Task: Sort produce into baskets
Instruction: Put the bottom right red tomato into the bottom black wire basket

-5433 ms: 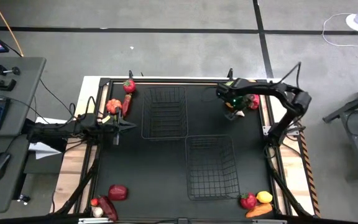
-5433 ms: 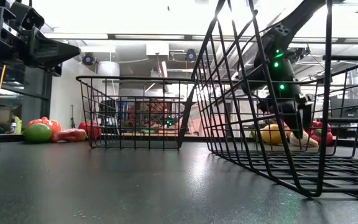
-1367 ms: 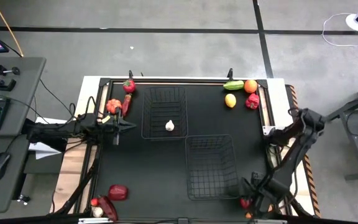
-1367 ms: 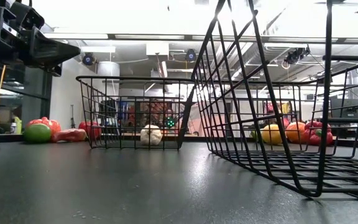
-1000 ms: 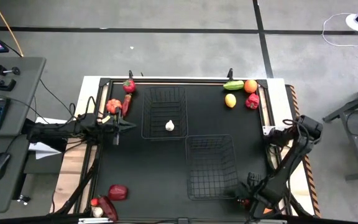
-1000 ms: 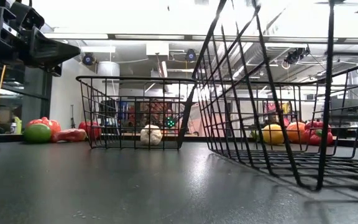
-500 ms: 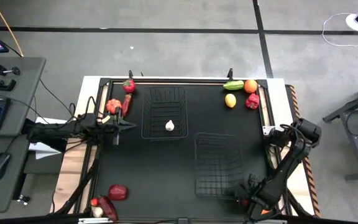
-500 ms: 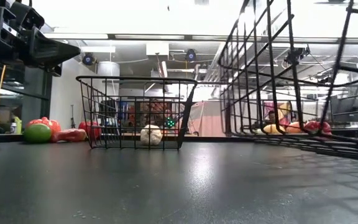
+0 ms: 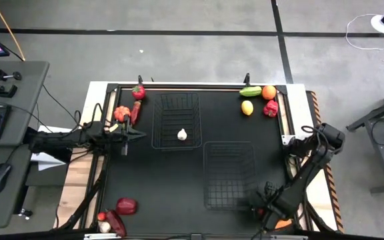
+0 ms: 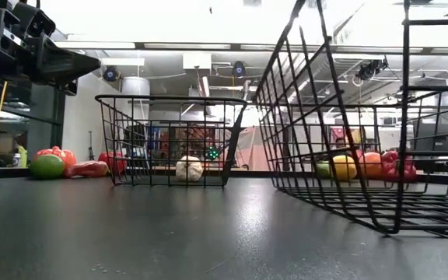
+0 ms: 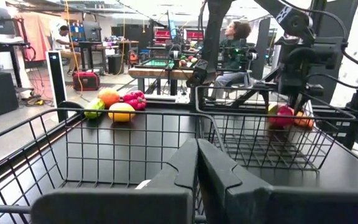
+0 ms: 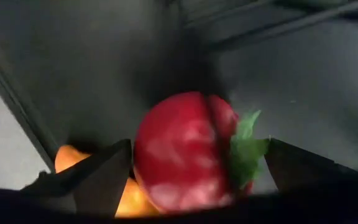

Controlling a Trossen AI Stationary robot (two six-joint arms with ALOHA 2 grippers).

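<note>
right gripper (image 9: 267, 212): mine, down at the table's 5 o'clock corner, fingers spread wide either side of the red fruit, pinching nothing yet.
red fruit (image 12: 188, 149): round with a green leafy top, sitting on the mat between my two fingers in my wrist view, not gripped as far as i can judge.
orange piece (image 12: 98, 180): tucked just beside the red fruit, half hidden under my finger.
near basket (image 9: 230, 175): here's the change, half a second ago it sat skewed and lifted off the mat in the low view, now it's back flat and roughly square at about 5 o'clock from centre. my guess is my arm nudged it on the way down.
what that means: the basket is settled again and nothing spilled, it holds no produce, so the drop spot is right beside me at 11 o'clock from my fingers.
far basket (image 9: 175, 121): unmoved at 12 o'clock, with the white piece (image 9: 182, 135) lying inside, same as a second ago.
other produce: a cluster at 1 o'clock (image 9: 259, 99), one at 10 o'clock (image 9: 127, 110), one at 7 o'clock (image 9: 115, 213), all untouched over these seconds.
left gripper (image 9: 137, 133): parked at 9 o'clock, fingers pressed together, waiting.
progress: one piece sorted by my count, most of the job ahead.
next call: close on the red fruit without dragging the basket wall again.
</note>
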